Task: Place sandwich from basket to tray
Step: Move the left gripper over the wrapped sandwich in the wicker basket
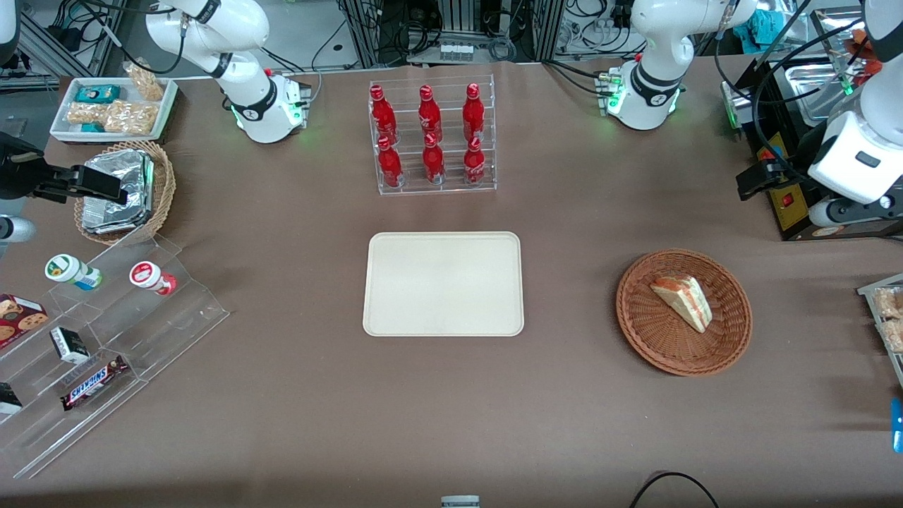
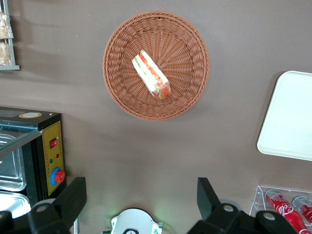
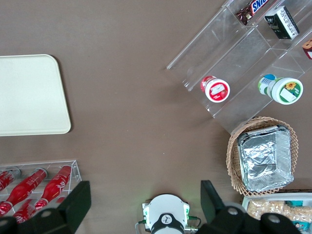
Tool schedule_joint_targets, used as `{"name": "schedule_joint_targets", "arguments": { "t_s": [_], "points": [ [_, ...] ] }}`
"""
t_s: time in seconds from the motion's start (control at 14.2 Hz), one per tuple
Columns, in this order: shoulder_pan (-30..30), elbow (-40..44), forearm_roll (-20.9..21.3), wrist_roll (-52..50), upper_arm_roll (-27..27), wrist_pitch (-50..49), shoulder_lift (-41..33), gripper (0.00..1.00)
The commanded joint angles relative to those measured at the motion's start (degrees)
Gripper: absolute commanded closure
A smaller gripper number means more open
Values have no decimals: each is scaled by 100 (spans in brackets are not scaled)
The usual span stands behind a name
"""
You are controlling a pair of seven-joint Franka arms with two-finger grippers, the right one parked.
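Note:
The sandwich (image 1: 683, 302), a white bread wedge with orange-red and green layers, lies in the reddish-brown wicker basket (image 1: 635, 317). The cream tray (image 1: 443, 283) lies flat mid-table with nothing on it, beside the basket toward the parked arm's end. My left gripper (image 1: 758, 180) hangs high above the table, farther from the front camera than the basket, over a black appliance. In the left wrist view the gripper (image 2: 141, 200) is open wide and empty, well apart from the sandwich (image 2: 152, 75) and basket (image 2: 122, 92). The tray's corner (image 2: 290, 117) shows there too.
A clear rack of red bottles (image 1: 432, 137) stands farther from the camera than the tray. A black appliance with a red switch (image 1: 786, 197) sits under the gripper. A wire rack of snacks (image 1: 885, 317) is beside the basket. Stepped acrylic shelves (image 1: 106, 339) and a foil-pack basket (image 1: 123, 190) stand toward the parked arm's end.

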Motion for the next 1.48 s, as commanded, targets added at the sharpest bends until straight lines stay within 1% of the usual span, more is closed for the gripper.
{"name": "schedule_joint_targets", "arguments": {
  "t_s": [0.0,0.28,0.49,0.56,0.78,0.92,1.2,1.34,1.41],
  "points": [
    [0,67,10,-7,24,-39,-15,0],
    [52,15,19,-68,51,-47,46,0],
    [175,-248,-33,-77,103,58,239,0],
    [358,-415,-42,-34,156,110,266,0],
    [439,-1459,-25,-42,165,1390,161,0],
    [632,-1917,-42,-51,191,2084,336,0],
    [685,-2734,-51,-95,200,3561,634,0],
    [712,-3043,-60,-444,200,4195,749,0],
    [712,-3062,-69,-855,200,4406,880,0]
  ]
}}
